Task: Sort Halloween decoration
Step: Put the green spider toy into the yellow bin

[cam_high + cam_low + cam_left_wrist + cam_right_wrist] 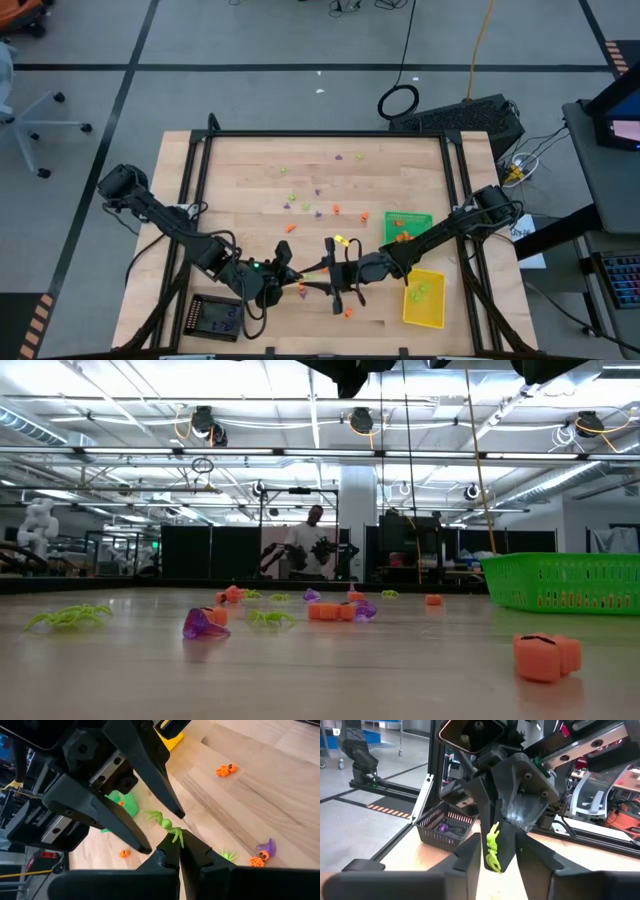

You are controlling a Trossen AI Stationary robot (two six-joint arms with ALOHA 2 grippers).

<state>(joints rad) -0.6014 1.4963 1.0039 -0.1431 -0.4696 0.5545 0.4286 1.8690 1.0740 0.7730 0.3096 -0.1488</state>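
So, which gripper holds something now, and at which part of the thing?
The left gripper is shut on a lime green spider, pinching one end of it. The right gripper has its fingers around the spider, not clearly gripping.

Left hand (178, 851) shut on lime green spider (165, 824).

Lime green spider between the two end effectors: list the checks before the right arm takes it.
1. Left end effector shut on the lime green spider: ok.
2. Right end effector straddles the spider: ok.
3. Right fingers closed on it: not ok, they stand apart.
4. Spider's legs clear of the right fingers: cannot tell.
5. Yellow tray, holding lime green pieces, sits beside the right arm: ok.
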